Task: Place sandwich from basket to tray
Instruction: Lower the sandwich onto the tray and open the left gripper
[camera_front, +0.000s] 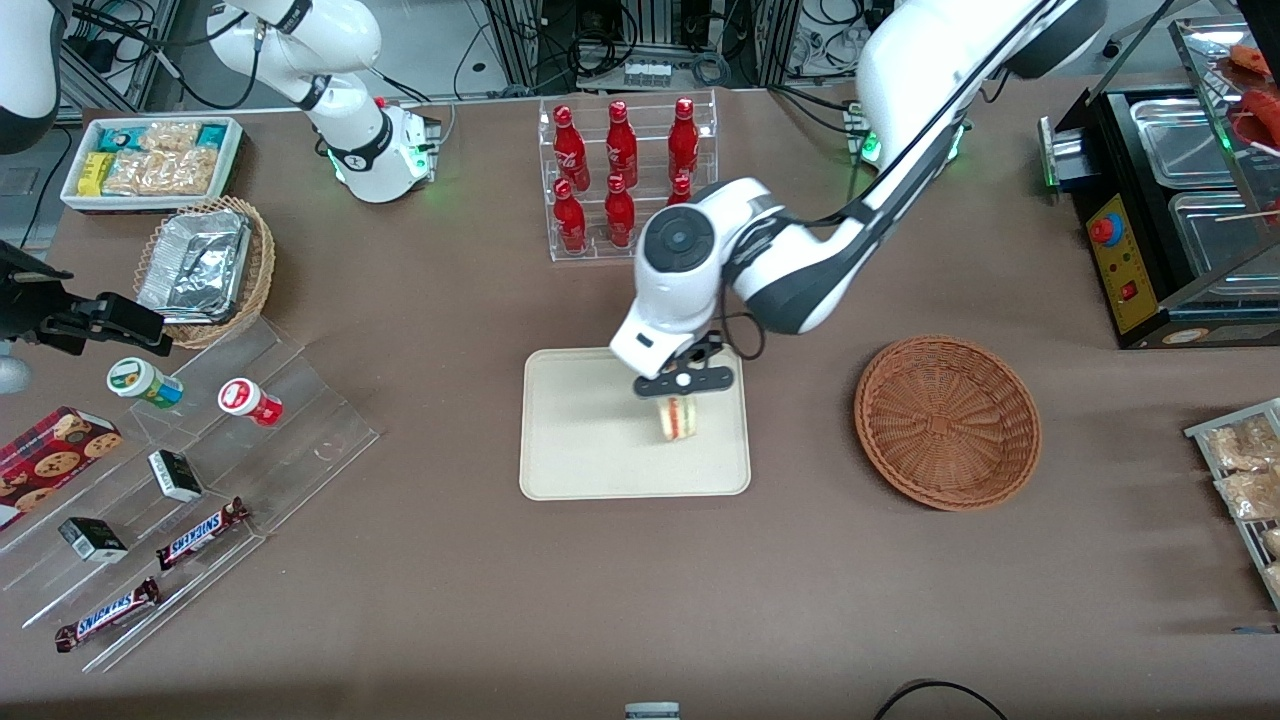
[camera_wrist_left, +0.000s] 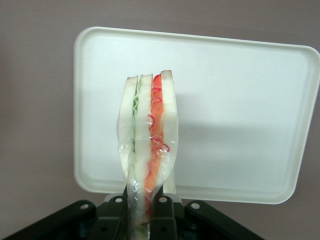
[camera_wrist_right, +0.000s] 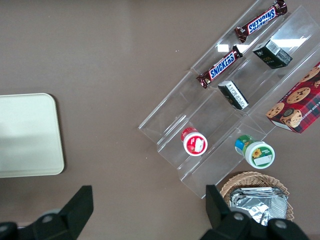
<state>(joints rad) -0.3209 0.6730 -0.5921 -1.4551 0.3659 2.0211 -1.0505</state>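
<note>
My left gripper (camera_front: 680, 402) is shut on the sandwich (camera_front: 677, 418), a plastic-wrapped wedge of white bread with red, orange and green layers. It holds it over the cream tray (camera_front: 580, 450), well above the tray's surface, on the side toward the basket. In the left wrist view the sandwich (camera_wrist_left: 148, 140) stands on edge between the black fingers (camera_wrist_left: 167, 215), with the tray (camera_wrist_left: 240, 100) under it. The reddish-brown wicker basket (camera_front: 947, 421) stands empty beside the tray, toward the working arm's end of the table.
A clear rack of red bottles (camera_front: 625, 175) stands farther from the front camera than the tray. A clear stepped shelf (camera_front: 200, 470) with snacks, a tan basket of foil containers (camera_front: 205, 268) and a white bin of packets (camera_front: 152, 160) lie toward the parked arm's end.
</note>
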